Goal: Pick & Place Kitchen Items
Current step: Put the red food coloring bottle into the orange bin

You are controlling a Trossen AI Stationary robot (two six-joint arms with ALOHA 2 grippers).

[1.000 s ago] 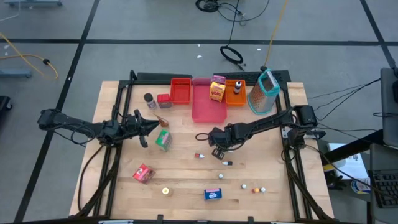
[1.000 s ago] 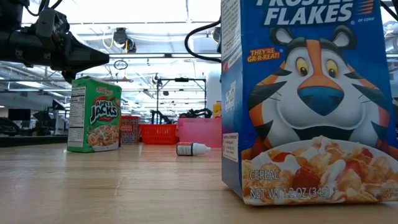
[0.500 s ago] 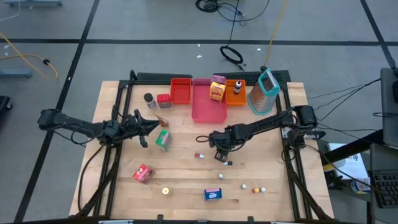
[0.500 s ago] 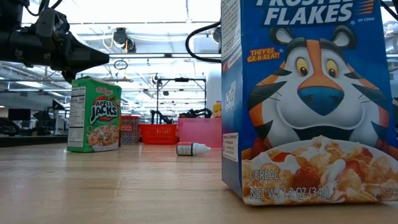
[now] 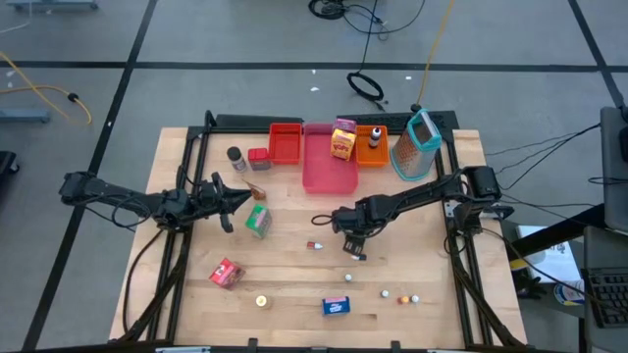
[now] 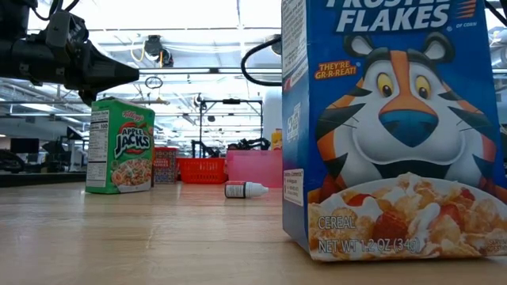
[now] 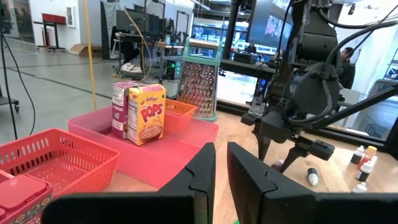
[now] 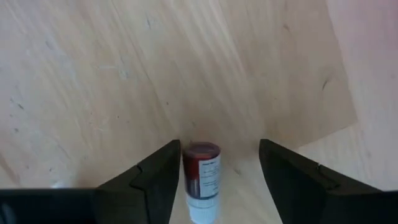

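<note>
The surface (image 5: 294,284) is viewed from overhead and level from its edge; the pink tray (image 5: 327,169) is shared.

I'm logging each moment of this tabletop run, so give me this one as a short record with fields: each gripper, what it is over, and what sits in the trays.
right gripper: open, fingers either side of a small lying bottle with dark red body and white label, not closed on it
left gripper: shut, holding nothing, above the table near the green cereal box
pink plastic tray: holds a yellow Pops cereal box, upright
orange plastic tray: holds a small dark-capped bottle
red plastic tray: no contents visible
</note>
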